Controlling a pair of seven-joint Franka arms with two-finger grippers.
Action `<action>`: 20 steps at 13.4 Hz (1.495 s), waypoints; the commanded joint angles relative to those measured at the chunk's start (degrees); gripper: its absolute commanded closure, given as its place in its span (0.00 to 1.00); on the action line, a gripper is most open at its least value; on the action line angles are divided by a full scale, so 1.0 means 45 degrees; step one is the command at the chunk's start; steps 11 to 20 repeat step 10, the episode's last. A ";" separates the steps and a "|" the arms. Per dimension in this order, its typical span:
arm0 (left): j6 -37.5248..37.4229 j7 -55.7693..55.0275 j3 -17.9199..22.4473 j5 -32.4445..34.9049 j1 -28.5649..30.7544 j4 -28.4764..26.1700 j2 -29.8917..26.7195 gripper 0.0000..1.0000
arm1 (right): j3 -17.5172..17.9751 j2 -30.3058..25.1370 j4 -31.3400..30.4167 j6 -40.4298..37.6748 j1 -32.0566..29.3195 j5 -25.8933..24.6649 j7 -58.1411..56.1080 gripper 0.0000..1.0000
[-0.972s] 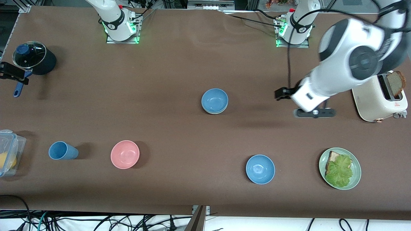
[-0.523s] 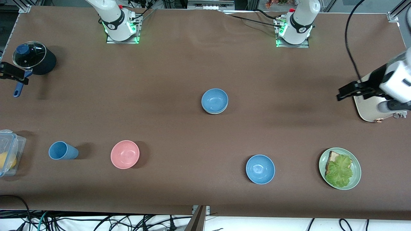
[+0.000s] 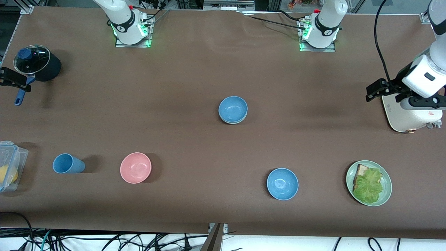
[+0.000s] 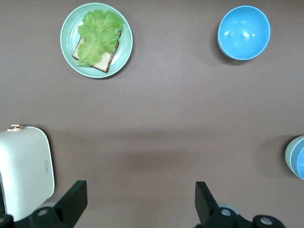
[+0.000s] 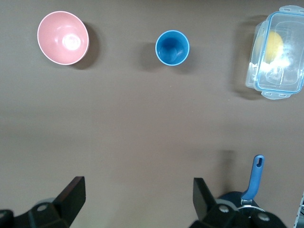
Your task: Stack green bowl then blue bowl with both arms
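The front view looks steeply down from high across the table. Each wrist view looks straight down past its own spread fingers. The left wrist view shares the lettuce plate (image 4: 96,40) (image 3: 369,183); the right shares the pink bowl (image 5: 63,37) (image 3: 135,167).
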 commanded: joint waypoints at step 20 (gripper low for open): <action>0.0263 -0.0225 0.0203 -0.0459 0.0069 -0.0620 -0.0551 0.00 | 0.0102 0.0043 0.0196 -0.0032 -0.0153 -0.0102 -0.0177 0.00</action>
